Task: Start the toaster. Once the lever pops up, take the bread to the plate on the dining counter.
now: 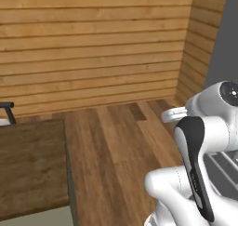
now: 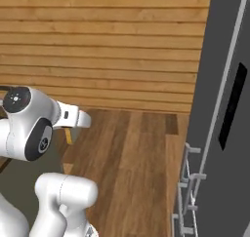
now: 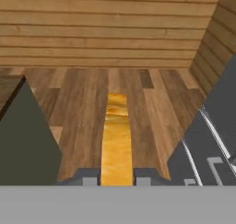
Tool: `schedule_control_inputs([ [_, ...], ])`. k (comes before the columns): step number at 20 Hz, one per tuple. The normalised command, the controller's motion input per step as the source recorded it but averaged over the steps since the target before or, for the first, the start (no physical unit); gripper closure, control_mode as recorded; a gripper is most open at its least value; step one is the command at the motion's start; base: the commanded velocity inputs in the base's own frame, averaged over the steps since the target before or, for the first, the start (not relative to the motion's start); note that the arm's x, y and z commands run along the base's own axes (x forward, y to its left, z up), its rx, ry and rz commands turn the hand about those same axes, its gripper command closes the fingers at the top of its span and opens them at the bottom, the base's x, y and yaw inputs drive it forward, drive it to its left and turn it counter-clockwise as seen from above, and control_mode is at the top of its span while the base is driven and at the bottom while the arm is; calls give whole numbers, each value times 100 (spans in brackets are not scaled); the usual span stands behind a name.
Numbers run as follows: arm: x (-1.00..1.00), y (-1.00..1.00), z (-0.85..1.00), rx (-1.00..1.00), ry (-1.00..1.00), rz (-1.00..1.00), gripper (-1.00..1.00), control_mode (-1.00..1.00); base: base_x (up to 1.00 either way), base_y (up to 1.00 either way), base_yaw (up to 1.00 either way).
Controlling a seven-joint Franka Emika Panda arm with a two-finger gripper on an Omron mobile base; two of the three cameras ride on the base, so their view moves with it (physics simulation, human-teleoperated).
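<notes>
The bread [image 3: 116, 135], a tan slice with a golden-brown crust, is seen edge-on and runs away from the hand over the floor. My gripper [image 3: 117, 179] is shut on its near end, one finger tip on each face. From the right base view a bit of the bread [image 2: 68, 135] hangs below the white hand. The dining counter [image 1: 28, 169], a dark-brown wood-grain slab, lies to my left, and its dark side panel [image 3: 23, 140] fills the hand view's left. The toaster, the lever and the plate are out of view.
A black stool frame [image 1: 7, 111] stands at the counter's far end. A tall dark grey appliance [image 2: 219, 109] with pale handles [image 2: 190, 182] stands on the right. A wooden plank wall [image 1: 93, 43] closes off the brown plank floor [image 1: 121, 155] ahead.
</notes>
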Motion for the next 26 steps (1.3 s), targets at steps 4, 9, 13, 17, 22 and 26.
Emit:
schedule_control_inputs([
  [4, 0, 0, 0, 0, 0, 0, 100, 100, 100, 9, 3],
  [9, 0, 0, 0, 0, 0, 0, 100, 100, 100, 43, 0],
  [13, 0, 0, 0, 0, 0, 0, 100, 100, 100, 31, 0],
  [17, 0, 0, 0, 0, 0, 0, 100, 100, 100, 28, 0],
  [22, 0, 0, 0, 0, 0, 0, 100, 100, 100, 1, 5],
  [26, 0, 0, 0, 0, 0, 0, 100, 100, 100, 0, 34],
])
